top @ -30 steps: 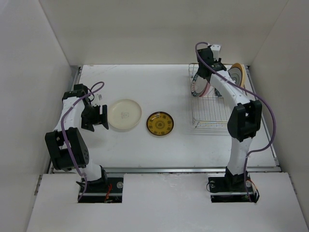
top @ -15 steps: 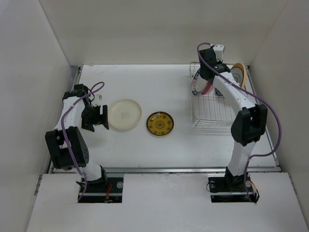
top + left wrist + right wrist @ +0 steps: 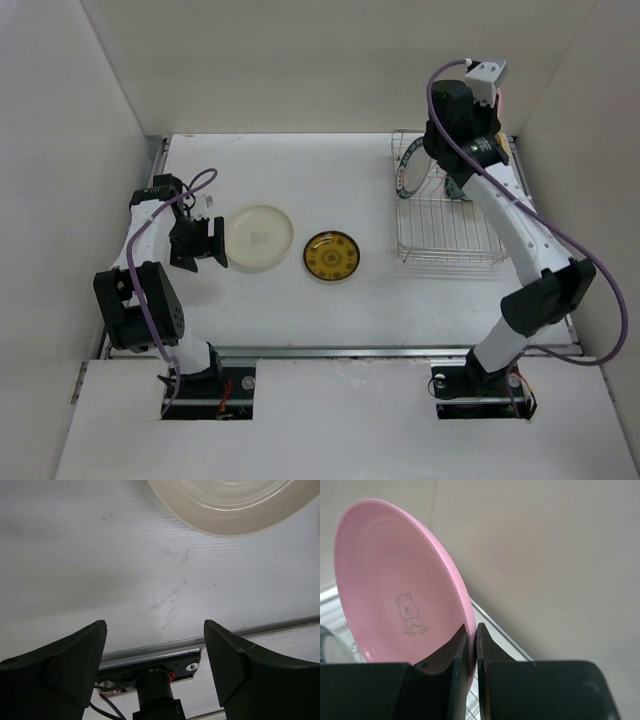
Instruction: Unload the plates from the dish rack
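The right claw (image 3: 471, 630), pinching the rim of the round pink plastic plate (image 3: 395, 590), has risen from the silver wire dish rack (image 3: 447, 232) at the table's (image 3: 300, 170) far right corner. That plate now looks clear of the slots. A blue-rimmed white plate (image 3: 404, 172) remains racked. The left claw (image 3: 155, 626) hangs spread near the left edge, beside the unloaded cream plate (image 3: 258, 237).

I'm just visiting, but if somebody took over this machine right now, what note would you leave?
Right gripper: shut on the pink plate, held on edge above the dish rack.
Left gripper: open, empty, beside the cream plate.
Done: cream plate and gold-patterned plate lie flat on the table.
Left: set down the pink plate; a blue-rimmed plate stands in the rack; the arm may hide more.
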Robot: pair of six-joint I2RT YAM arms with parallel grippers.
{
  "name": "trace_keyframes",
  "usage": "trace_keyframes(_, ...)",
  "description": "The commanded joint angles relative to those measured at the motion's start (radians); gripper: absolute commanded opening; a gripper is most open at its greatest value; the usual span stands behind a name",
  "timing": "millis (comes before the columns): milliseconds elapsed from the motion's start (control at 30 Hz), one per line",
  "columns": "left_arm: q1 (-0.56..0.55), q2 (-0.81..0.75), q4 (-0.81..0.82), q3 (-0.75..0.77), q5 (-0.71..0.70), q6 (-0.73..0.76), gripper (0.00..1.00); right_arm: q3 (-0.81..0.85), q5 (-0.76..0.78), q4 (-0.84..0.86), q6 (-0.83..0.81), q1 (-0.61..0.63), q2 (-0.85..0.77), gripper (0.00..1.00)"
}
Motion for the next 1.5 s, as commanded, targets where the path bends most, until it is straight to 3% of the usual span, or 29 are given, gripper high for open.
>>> trace_keyframes(0, 0.004, -0.052, -0.037, -0.007, 0.086, 0.042, 0.76, 0.033, 0.078, 0.137, -0.069, 0.092, -0.102, 0.00)
trace_keyframes(100, 0.004, -0.104, -0.049, 0.002, 0.150, 0.088, 0.89, -0.040, -0.174, 0.124, -0.069, 0.217, -0.154, 0.00)
trace_keyframes(233, -0.025, -0.179, -0.060, 0.023, 0.223, 0.130, 0.91, -0.116, -0.602, 0.087, 0.039, 0.330, -0.154, 0.00)
trace_keyframes(267, -0.041, -0.194, -0.060, 0.036, 0.233, 0.130, 0.91, -0.131, -0.799, 0.096, 0.062, 0.330, -0.140, 0.00)
trace_keyframes(400, -0.074, -0.266, -0.031, 0.071, 0.255, 0.126, 0.93, -0.200, -1.146, 0.165, 0.156, 0.340, -0.071, 0.00)
trace_keyframes(633, -0.093, -0.255, 0.038, 0.082, 0.203, 0.089, 0.95, -0.326, -1.512, 0.389, 0.233, 0.370, 0.030, 0.00)
trace_keyframes(800, -0.116, -0.176, 0.038, 0.080, 0.174, 0.078, 0.92, -0.361, -1.638, 0.513, 0.285, 0.390, 0.087, 0.00)
trace_keyframes(867, -0.116, -0.143, 0.056, 0.070, 0.128, 0.063, 0.88, -0.373, -1.683, 0.542, 0.300, 0.399, 0.096, 0.00)
trace_keyframes(1033, -0.116, -0.104, 0.047, 0.069, 0.130, 0.046, 0.61, -0.374, -1.730, 0.553, 0.309, 0.418, 0.136, 0.00)
trace_keyframes(1067, -0.116, -0.104, 0.047, 0.069, 0.152, 0.046, 0.45, -0.374, -1.730, 0.553, 0.309, 0.418, 0.136, 0.00)
trace_keyframes(1133, -0.125, -0.104, 0.026, 0.079, 0.152, 0.046, 0.25, -0.374, -1.730, 0.553, 0.319, 0.418, 0.147, 0.00)
trace_keyframes(1167, -0.125, -0.095, 0.026, 0.079, 0.152, 0.055, 0.08, -0.374, -1.730, 0.553, 0.319, 0.418, 0.147, 0.00)
trace_keyframes(1200, -0.125, -0.095, 0.026, 0.079, 0.140, 0.055, 0.01, -0.374, -1.721, 0.553, 0.319, 0.418, 0.147, 0.00)
trace_keyframes(1367, -0.125, -0.044, 0.007, 0.108, 0.114, 0.044, 0.00, -0.312, -1.707, 0.502, 0.319, 0.418, 0.190, 0.03)
trace_keyframes(1467, -0.125, 0.002, 0.007, 0.145, 0.057, 0.024, 0.00, -0.271, -1.637, 0.441, 0.319, 0.418, 0.190, 0.28)
